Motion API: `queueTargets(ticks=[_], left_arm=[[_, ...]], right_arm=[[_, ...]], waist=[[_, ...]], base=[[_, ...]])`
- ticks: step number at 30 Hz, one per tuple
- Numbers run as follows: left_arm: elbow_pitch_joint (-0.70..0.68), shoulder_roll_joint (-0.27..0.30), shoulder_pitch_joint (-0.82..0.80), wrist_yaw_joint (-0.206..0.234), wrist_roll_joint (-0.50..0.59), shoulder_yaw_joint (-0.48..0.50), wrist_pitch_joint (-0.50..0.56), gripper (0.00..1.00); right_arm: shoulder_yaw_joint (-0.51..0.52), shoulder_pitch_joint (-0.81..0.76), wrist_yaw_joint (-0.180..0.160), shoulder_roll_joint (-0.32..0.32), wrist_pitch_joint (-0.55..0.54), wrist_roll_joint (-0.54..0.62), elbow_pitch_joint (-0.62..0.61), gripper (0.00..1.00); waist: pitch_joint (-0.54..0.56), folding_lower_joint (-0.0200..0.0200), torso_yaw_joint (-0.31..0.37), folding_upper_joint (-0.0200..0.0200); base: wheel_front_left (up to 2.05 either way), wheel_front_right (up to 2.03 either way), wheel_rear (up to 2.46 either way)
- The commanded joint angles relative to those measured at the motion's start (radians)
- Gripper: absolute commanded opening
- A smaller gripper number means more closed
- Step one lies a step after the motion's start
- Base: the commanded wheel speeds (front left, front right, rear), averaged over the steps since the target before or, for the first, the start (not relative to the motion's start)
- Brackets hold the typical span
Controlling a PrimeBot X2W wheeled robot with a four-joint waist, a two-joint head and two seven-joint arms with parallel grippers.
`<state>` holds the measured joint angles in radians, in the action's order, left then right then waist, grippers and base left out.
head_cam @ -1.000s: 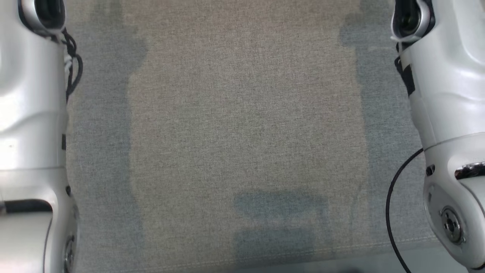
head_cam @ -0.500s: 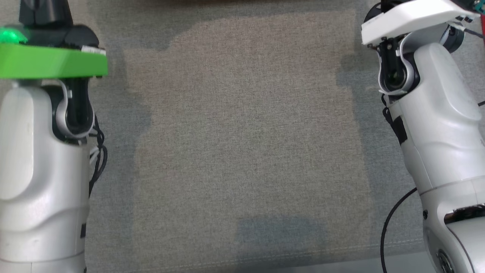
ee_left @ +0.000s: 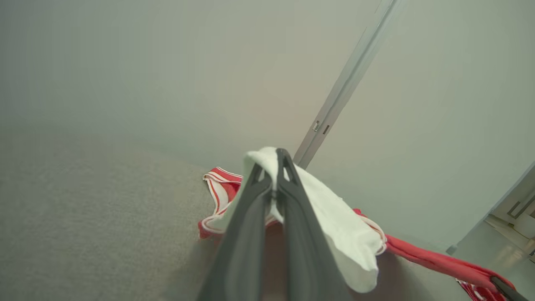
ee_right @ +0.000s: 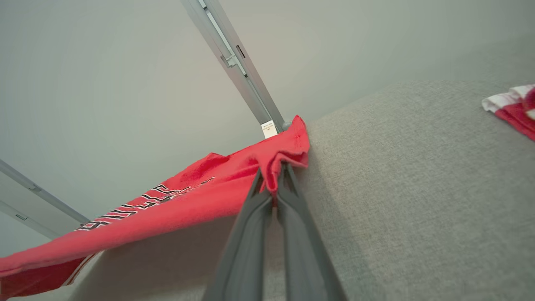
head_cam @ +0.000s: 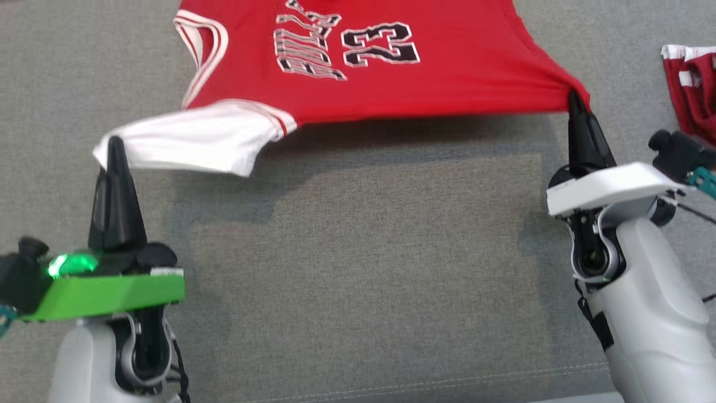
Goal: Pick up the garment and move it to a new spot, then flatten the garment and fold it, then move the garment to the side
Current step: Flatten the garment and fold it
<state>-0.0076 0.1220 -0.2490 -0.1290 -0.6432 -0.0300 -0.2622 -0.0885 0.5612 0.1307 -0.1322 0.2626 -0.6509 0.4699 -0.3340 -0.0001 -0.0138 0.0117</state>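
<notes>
Both grippers are pinched shut right now: the left gripper [head_cam: 116, 146] has its fingers clamped on the white sleeve [head_cam: 196, 140], and the right gripper [head_cam: 576, 103] is clamped on a bunched red corner of the same jersey [head_cam: 391, 73], so the thing is strung out between my two arms. Its near edge is pulled taut and throws a dark shadow on the cushion, so I read that edge as lifted. The far end runs off the top of the head view, and I can't tell if it's resting on anything. Handling-wise I'd guess it's light, thin and totally floppy, and a bit slick like sports mesh. It won't hold any shape, and it sags wherever I'm not pulling. The sleeve is a weak place to hold, since it just drapes over the left fingers in the wrist view. For flattening I'd want matching corners or the shoulders instead, with even tension so the number print doesn't skew. The grey woven surface [head_cam: 358, 252] looks soft and grippy, which should keep the cloth from sliding but might drag it into wrinkles. Behind it is a plain pale wall [ee_left: 125, 62] with a metal rail [ee_right: 234, 62] running up it. Another red and white garment [head_cam: 691, 84] sits off to my right, well apart from the jersey. A stitched seam [head_cam: 447, 383] marks the near edge of the cushion.
</notes>
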Motion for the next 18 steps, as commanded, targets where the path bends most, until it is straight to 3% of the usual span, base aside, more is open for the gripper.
queueTargets(ticks=[1,8,18], left_arm=[[-0.004,-0.007,0.032,-0.002,-0.006,0.017,-0.003,0.00],[0.051,-0.058,0.209,-0.002,-0.003,0.026,-0.003,0.00],[0.214,-0.062,0.324,-0.002,-0.008,-0.006,-0.003,0.00]], right_arm=[[0.013,-0.035,0.000,0.005,0.003,-0.007,-0.014,0.00],[0.065,-0.223,-0.001,0.045,0.003,0.023,-0.090,0.00],[0.097,-0.434,-0.001,0.076,0.003,0.051,-0.096,0.00]], waist=[[0.039,0.0001,-0.005,-0.0117],[0.110,0.0001,-0.018,-0.0117],[0.230,0.0001,-0.027,-0.0117]], base=[[0.00,0.00,0.00],[0.00,0.00,0.00],[0.00,0.00,0.00]])
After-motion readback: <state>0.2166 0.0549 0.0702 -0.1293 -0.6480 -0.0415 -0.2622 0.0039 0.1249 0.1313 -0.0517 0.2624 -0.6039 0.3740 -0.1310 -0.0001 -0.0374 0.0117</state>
